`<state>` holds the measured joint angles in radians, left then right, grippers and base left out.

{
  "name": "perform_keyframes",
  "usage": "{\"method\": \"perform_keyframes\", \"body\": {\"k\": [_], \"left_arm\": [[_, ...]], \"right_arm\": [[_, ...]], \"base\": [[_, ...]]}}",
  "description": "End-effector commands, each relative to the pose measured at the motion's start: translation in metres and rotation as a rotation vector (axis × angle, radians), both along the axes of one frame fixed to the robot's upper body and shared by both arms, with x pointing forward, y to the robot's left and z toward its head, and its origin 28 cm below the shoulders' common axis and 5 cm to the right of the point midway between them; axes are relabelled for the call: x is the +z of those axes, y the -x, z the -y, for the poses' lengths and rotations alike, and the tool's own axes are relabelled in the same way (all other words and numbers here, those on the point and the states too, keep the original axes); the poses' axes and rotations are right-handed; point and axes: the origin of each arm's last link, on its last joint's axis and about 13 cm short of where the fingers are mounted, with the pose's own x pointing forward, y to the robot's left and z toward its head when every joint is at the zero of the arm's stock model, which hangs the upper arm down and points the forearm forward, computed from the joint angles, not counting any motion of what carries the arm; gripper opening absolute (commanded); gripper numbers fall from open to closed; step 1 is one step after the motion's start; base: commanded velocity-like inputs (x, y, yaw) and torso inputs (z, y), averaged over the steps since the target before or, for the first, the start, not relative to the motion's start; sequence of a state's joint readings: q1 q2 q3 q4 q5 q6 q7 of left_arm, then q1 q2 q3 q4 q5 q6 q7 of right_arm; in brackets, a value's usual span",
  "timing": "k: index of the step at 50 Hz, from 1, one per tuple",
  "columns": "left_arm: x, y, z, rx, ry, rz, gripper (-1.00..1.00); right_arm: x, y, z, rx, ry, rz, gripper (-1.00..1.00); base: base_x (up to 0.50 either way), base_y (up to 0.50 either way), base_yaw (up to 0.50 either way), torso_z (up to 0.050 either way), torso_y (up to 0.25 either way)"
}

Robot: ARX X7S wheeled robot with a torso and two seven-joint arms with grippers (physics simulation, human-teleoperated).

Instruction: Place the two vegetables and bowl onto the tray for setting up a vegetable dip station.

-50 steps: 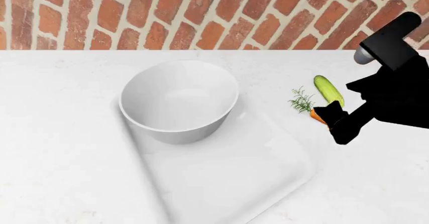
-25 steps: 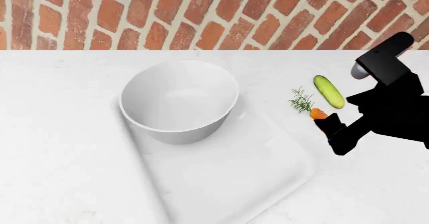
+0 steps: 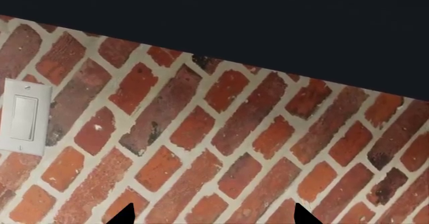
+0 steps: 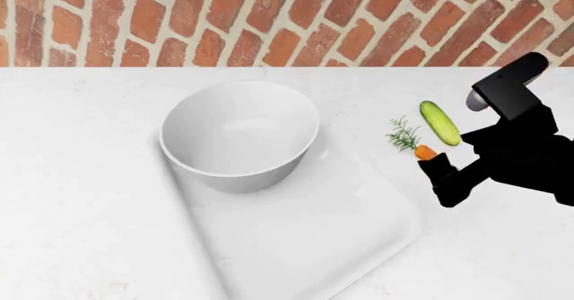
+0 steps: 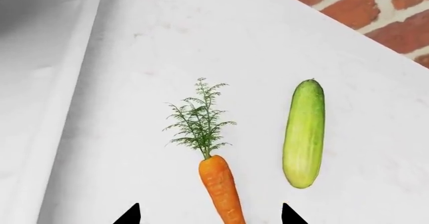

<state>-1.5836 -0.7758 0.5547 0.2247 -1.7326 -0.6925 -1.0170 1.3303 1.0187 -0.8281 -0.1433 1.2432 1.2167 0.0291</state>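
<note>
The bowl sits on the far-left corner of the tray, so one of three items looks done. Its far rim seems to reach past the tray's edge, though from the head view it's hard to be sure.

Both vegetables are yet to go. The carrot lies on the counter just off the tray's right edge, its leaves pointing toward the brick wall and its orange root toward the robot. The cucumber lies just beside it, farther from the tray, not touching it.

The right hand is low over the carrot's root end. In the right wrist view its two dark fingertips stand spread, one on each side of the root, gripping nothing. I read this as lining up for the carrot pick, with the cucumber to follow.

The left hand is raised, well out of the action. Its camera shows only bricks and a white wall switch, with its fingertips apart and nothing between them.

Roughly a third of the way there, by my count.
</note>
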Motion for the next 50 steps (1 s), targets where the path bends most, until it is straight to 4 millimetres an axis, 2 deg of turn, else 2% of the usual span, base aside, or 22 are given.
{"method": "perform_keyframes", "body": {"k": [1, 9, 21, 50], "left_arm": [[0.0, 0.001, 0.001, 0.0, -0.003, 0.0, 1.0], [-0.001, 0.001, 0.002, -0.002, -0.009, -0.002, 1.0], [-0.002, 0.0, 0.004, -0.004, -0.013, -0.007, 1.0], [-0.002, 0.001, 0.004, -0.01, -0.013, -0.006, 1.0]], "right_arm": [[-0.007, -0.003, 0.001, -0.017, -0.018, 0.001, 1.0], [-0.011, -0.006, 0.005, -0.067, -0.062, 0.019, 1.0], [-0.028, -0.009, 0.011, -0.141, -0.15, 0.025, 1.0], [-0.054, -0.02, 0.0, -0.101, -0.137, -0.03, 1.0]], "base": [[0.0, 0.0, 0.0, 0.0, 0.0], [0.0, 0.0, 0.0, 0.0, 0.0], [0.0, 0.0, 0.0, 0.0, 0.0], [0.0, 0.0, 0.0, 0.0, 0.0]]}}
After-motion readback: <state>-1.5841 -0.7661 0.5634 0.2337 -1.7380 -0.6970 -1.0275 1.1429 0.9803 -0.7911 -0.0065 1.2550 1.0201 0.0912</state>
